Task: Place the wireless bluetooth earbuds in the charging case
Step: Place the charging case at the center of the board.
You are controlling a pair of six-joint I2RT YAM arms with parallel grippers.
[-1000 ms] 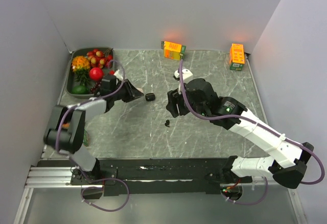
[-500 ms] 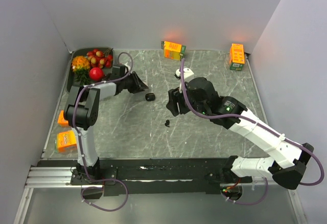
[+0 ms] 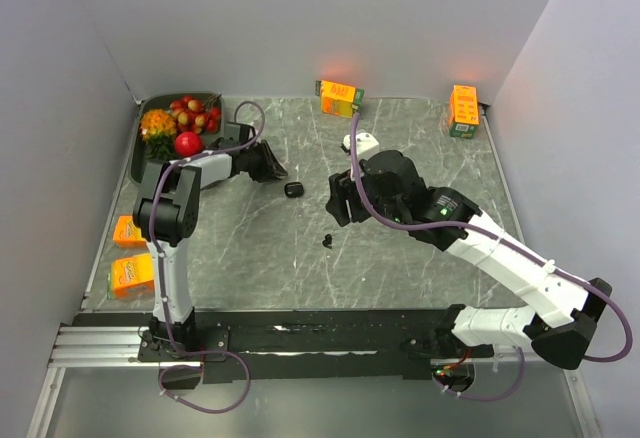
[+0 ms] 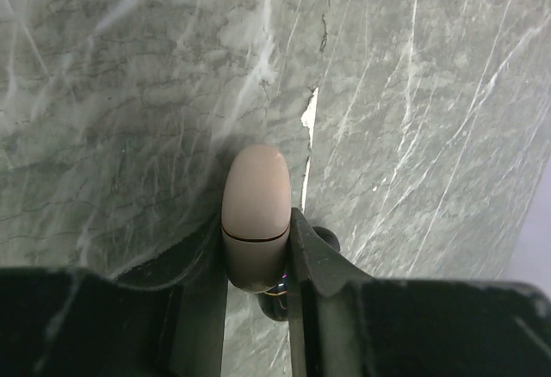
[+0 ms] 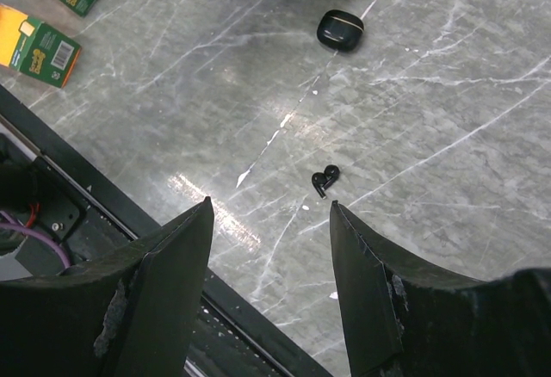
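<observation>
**Asker:** Risks, from the biggest thing down: where do you start?

**Me:** With the grey marbled tabletop. It looks hard and slick, so anything I let slip would likely skid or bounce away. My left pincer is closed on a whitish, rounded plastic piece with a thin dark seam, and I grip only its lower end. On a shape that smooth, a little too much squeeze could pop it forward out of the jaws.

**Asker:** And the other side?

**Me:** My right pincer stands open and empty above the tabletop. The small black rounded charging case lies shut near my left pincer. Its lid has to come up before anything goes in, and a push from one side may only shove it along. The tiny black plastic earbud lies loose on the tabletop between that case and my right pincer, apart from both. It is far smaller than my jaws, so I could knock it away or close beside it. I cannot tell whether it is one bud or two touching.
</observation>
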